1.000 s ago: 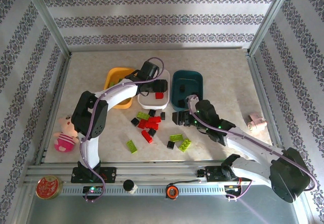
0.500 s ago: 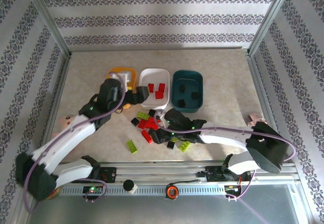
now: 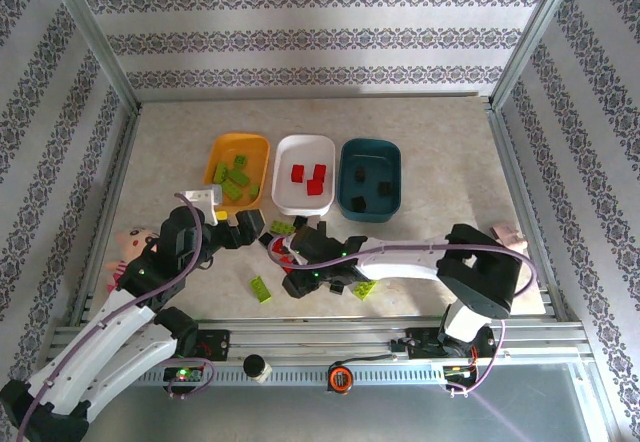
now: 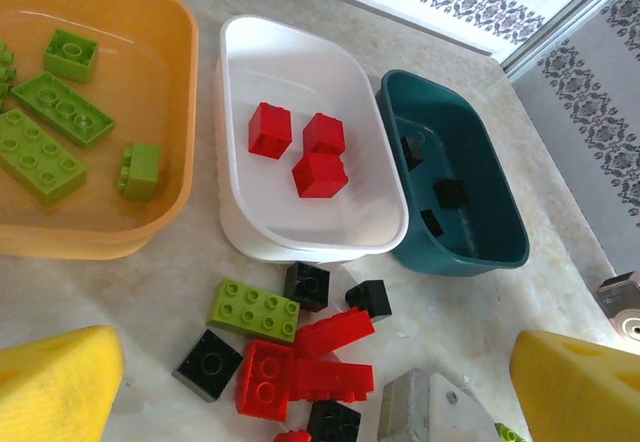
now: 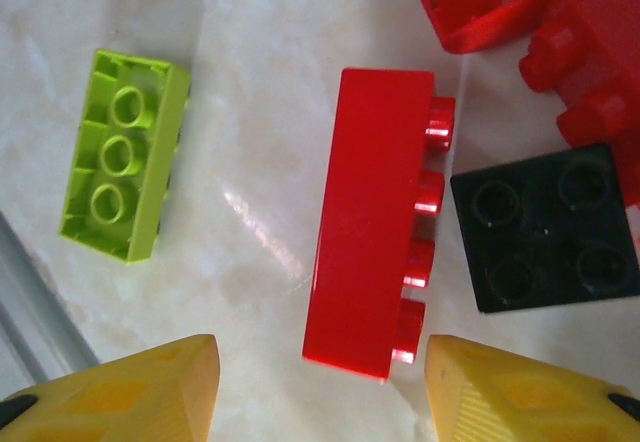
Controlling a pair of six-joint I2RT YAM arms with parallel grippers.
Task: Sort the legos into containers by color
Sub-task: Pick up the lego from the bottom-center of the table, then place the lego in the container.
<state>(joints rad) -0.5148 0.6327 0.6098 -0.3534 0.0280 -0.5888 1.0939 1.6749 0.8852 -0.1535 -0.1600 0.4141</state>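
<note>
Right gripper (image 5: 315,397), jaws parted, frames the red brick (image 5: 370,222) (tipped on its side); left gripper (image 4: 315,387) spread wide, empty. Lower squarely, then close.

Middle tray (image 3: 300,152) holding three bricks (image 3: 314,186), second tray (image 3: 256,150) just left of it, third tray (image 3: 385,157) just right of it, loose bricks (image 4: 295,367) heaped in front of it, one stray brick (image 3: 260,289) farther front.
</note>
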